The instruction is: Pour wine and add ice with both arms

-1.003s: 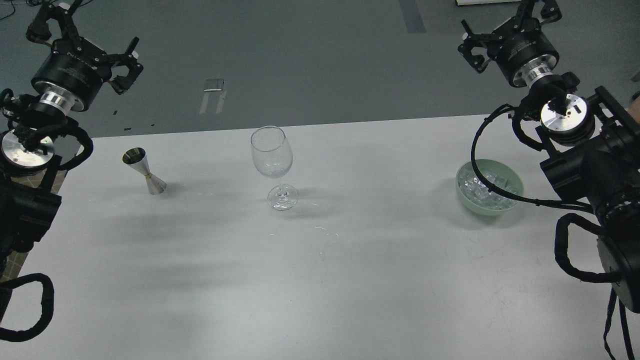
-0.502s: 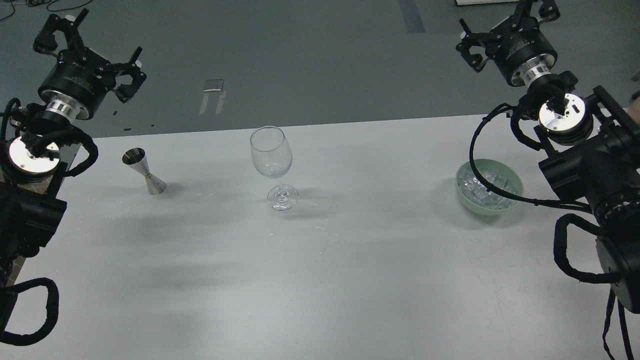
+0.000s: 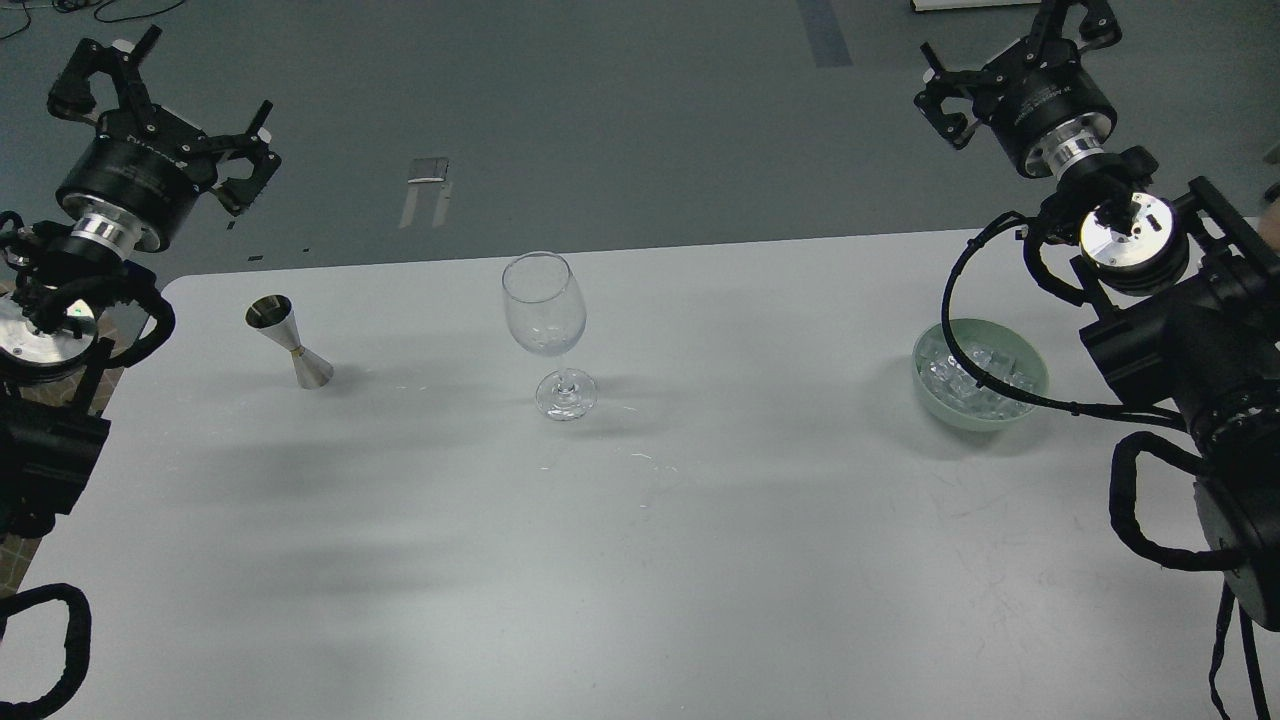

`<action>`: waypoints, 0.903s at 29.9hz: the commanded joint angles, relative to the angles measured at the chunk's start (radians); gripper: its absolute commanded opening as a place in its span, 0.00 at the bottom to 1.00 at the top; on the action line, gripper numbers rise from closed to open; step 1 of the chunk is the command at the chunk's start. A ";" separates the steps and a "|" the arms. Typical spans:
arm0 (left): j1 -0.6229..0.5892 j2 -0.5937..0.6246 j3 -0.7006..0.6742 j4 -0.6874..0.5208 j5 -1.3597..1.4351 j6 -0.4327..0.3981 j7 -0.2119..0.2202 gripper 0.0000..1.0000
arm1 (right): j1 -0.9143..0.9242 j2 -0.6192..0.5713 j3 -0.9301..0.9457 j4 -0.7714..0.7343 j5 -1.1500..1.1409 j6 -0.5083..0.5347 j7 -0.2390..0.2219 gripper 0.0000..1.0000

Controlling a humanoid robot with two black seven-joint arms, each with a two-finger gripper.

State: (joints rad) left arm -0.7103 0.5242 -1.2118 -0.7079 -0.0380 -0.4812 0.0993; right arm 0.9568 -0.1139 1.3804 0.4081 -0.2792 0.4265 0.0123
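Left end effector (image 3: 160, 95) hanging at ten o'clock, beyond the bench's far edge, fingers spread wide and gripping nothing. Right end effector (image 3: 1010, 45) hanging at two o'clock, likewise past the far edge, fingers splayed wide and empty. Both arms, left arm (image 3: 45, 330) and right arm (image 3: 1180, 340), reaching in from the side borders, black with silver joint rings and looping cables.

Standing upright on the pale bench (image 3: 640, 560), near nine o'clock and just inboard of the left arm: steel jigger (image 3: 288, 341). Standing at centre, slightly toward twelve o'clock: clear stemmed glass (image 3: 545, 330), well apart from both end effectors. Wine too faint to be told in glass or jigger. Sitting at three o'clock, close beside the right arm: pale green bowl (image 3: 985, 415), with a black cable crossing in front of it. Lying heaped inside the bowl: ice (image 3: 950, 375), small glassy cubes.
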 commanded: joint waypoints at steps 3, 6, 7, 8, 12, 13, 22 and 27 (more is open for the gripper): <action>0.123 0.042 -0.049 -0.133 -0.114 -0.002 0.028 0.98 | -0.003 0.000 -0.001 -0.002 0.000 0.000 0.001 1.00; 0.267 0.060 -0.121 -0.290 -0.164 0.012 0.030 0.98 | -0.003 0.000 -0.001 -0.002 0.000 0.000 0.001 1.00; 0.322 0.060 -0.144 -0.361 -0.181 0.025 0.031 0.98 | -0.003 0.000 -0.001 -0.002 -0.002 0.000 0.001 1.00; 0.372 0.060 -0.164 -0.428 -0.197 0.054 0.030 0.98 | -0.003 0.000 -0.001 0.000 0.000 0.000 0.001 1.00; 0.514 0.047 -0.216 -0.596 -0.263 0.144 0.031 0.98 | -0.003 0.000 -0.001 0.000 0.000 0.000 0.001 1.00; 0.564 0.040 -0.224 -0.642 -0.266 0.159 0.033 0.98 | -0.003 0.000 -0.001 0.000 0.000 0.000 0.001 1.00; 0.756 -0.019 -0.212 -0.637 -0.258 0.161 0.048 0.98 | -0.012 0.000 -0.001 -0.003 -0.002 -0.008 0.001 1.00; 0.753 -0.093 -0.218 -0.569 -0.223 0.168 0.045 0.96 | -0.009 0.000 0.000 -0.006 -0.002 -0.026 0.021 1.00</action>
State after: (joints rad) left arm 0.0510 0.4748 -1.4230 -1.3242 -0.2885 -0.3225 0.1417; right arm 0.9460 -0.1133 1.3790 0.4030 -0.2802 0.4143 0.0222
